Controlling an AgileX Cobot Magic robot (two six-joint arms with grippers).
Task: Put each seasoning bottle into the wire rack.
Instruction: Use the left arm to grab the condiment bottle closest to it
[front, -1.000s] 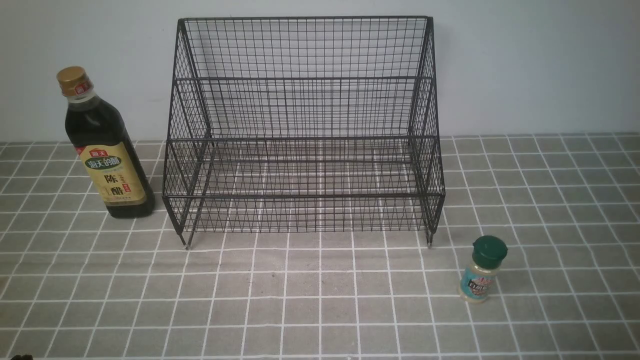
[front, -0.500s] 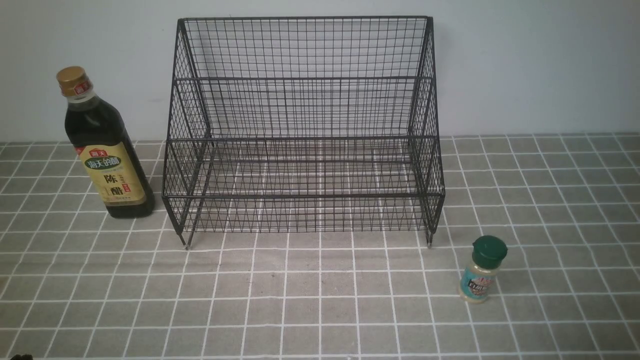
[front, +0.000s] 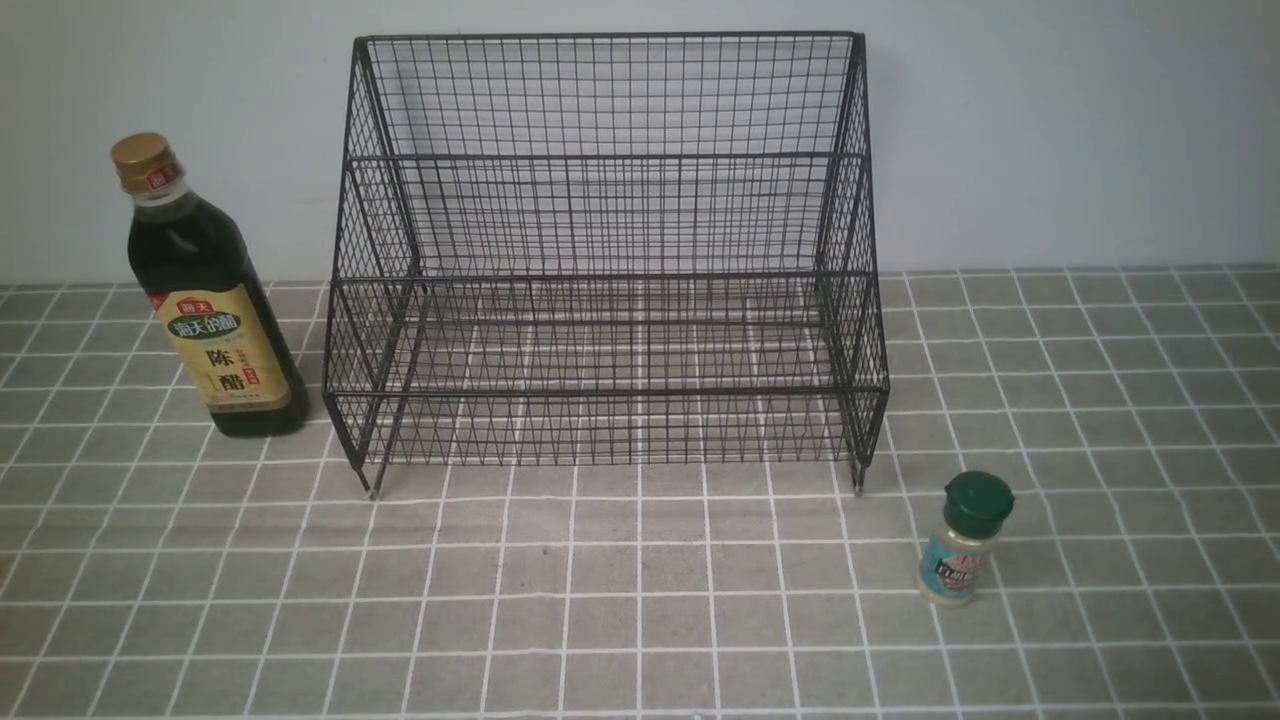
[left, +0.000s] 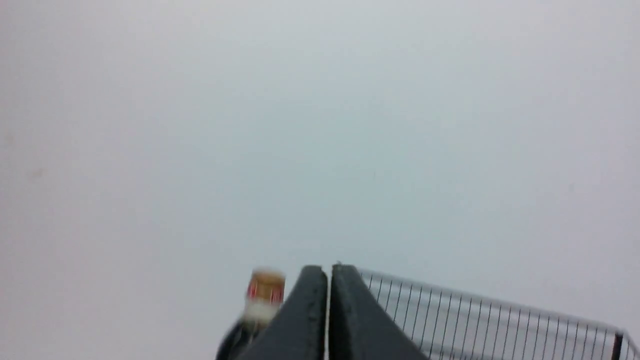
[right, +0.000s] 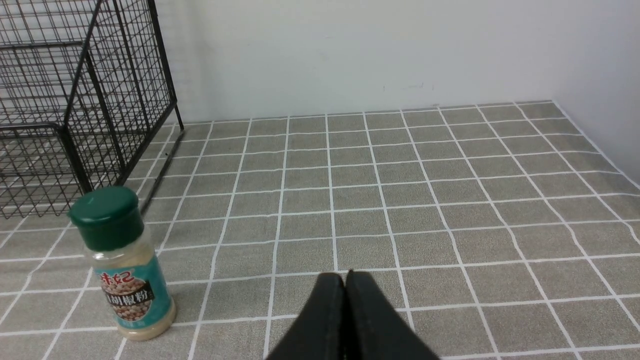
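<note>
The black wire rack (front: 605, 260) stands empty against the back wall. The tall dark bottle (front: 205, 300) with gold cap and yellow label stands upright just left of it. The small shaker (front: 962, 540) with green cap and teal label stands on the cloth in front of the rack's right leg. Neither gripper shows in the front view. In the left wrist view my left gripper (left: 329, 272) is shut and empty, with the bottle's gold cap (left: 265, 287) and the rack's top edge (left: 480, 310) beyond it. In the right wrist view my right gripper (right: 345, 280) is shut and empty, clear of the shaker (right: 122, 262).
A grey cloth with a white grid (front: 640, 600) covers the table. A pale wall (front: 1050, 130) runs behind the rack, and a side wall (right: 605, 75) bounds the table's right end.
A small dark shape at the bottom left corner of the front view has left the picture. The bottles and the rack have not moved.
</note>
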